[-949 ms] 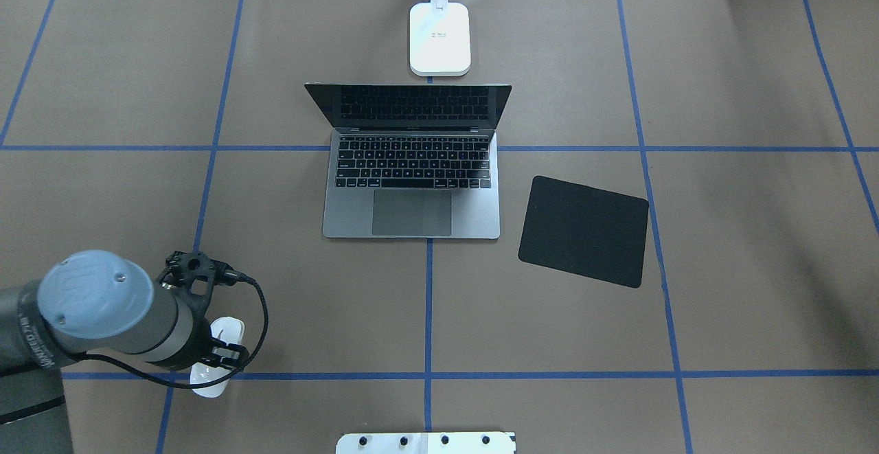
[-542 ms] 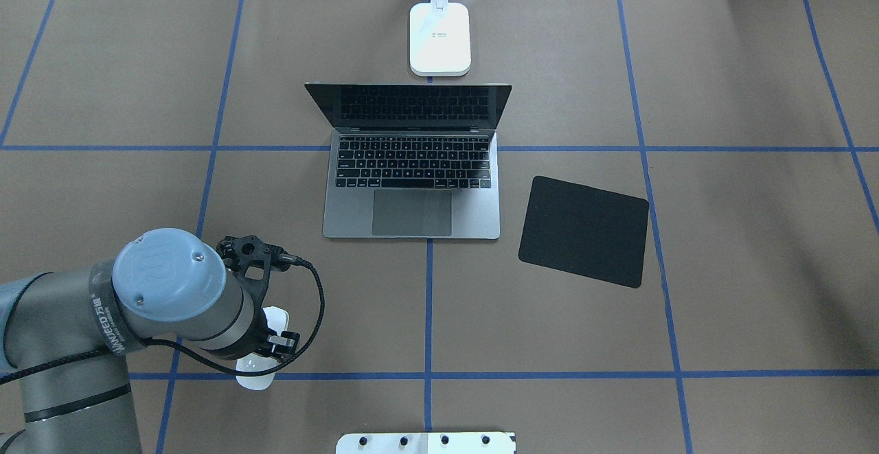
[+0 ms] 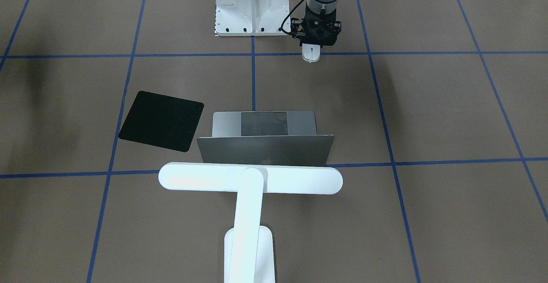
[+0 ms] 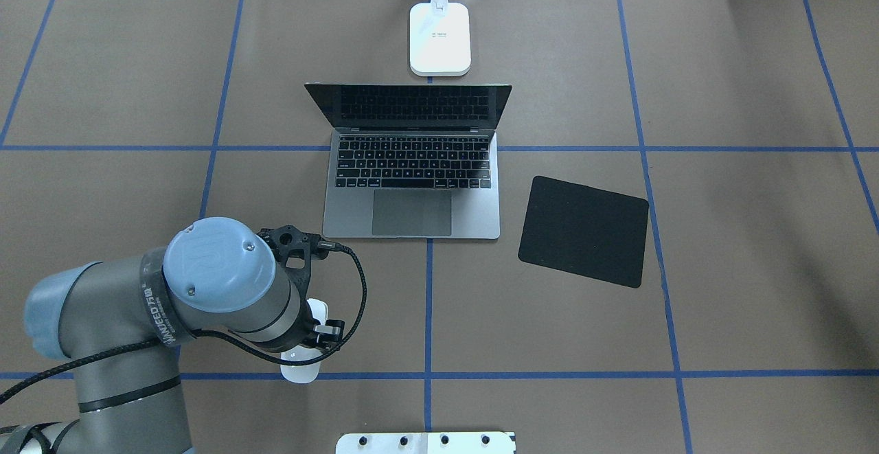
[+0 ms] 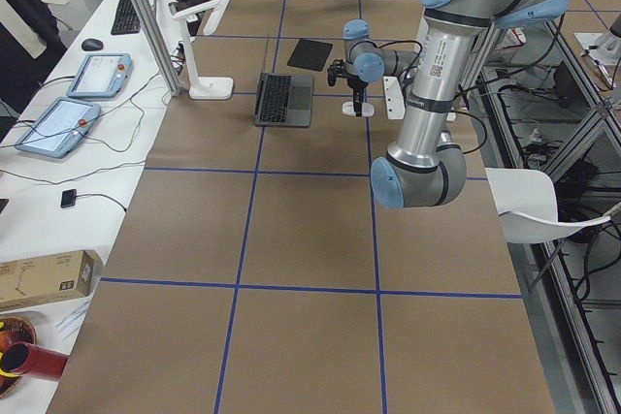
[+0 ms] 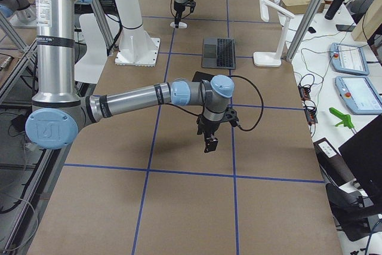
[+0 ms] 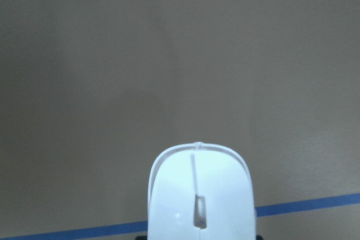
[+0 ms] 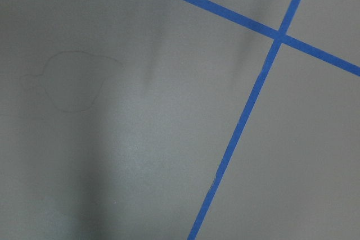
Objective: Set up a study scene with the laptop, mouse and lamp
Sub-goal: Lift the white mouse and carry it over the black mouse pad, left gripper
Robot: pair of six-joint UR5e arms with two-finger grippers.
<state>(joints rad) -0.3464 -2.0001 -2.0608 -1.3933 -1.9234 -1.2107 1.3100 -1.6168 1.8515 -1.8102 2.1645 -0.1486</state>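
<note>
The white mouse (image 4: 300,373) is held in my left gripper (image 4: 312,337), which is shut on it near the table's front left, over a blue tape line. The left wrist view shows the mouse (image 7: 199,195) from behind, over bare brown paper. The grey laptop (image 4: 412,165) lies open at the table's middle, its lid's back (image 3: 265,148) turned away from the robot. Behind it stands the white lamp (image 4: 440,38), its bar (image 3: 250,178) level above the lid. My right gripper (image 6: 209,143) hangs over the far right of the table; I cannot tell whether it is open or shut.
A thin black square mat (image 4: 584,231) lies right of the laptop, slightly rotated. A white bolted mounting bracket (image 4: 426,442) sits at the table's front edge. Blue tape lines cross the brown paper. Tablets and cables lie on a side bench (image 5: 68,113).
My left arm has swung to the right along the front tape line, carrying the mouse with it. Laptop, lamp and mat have not moved.
</note>
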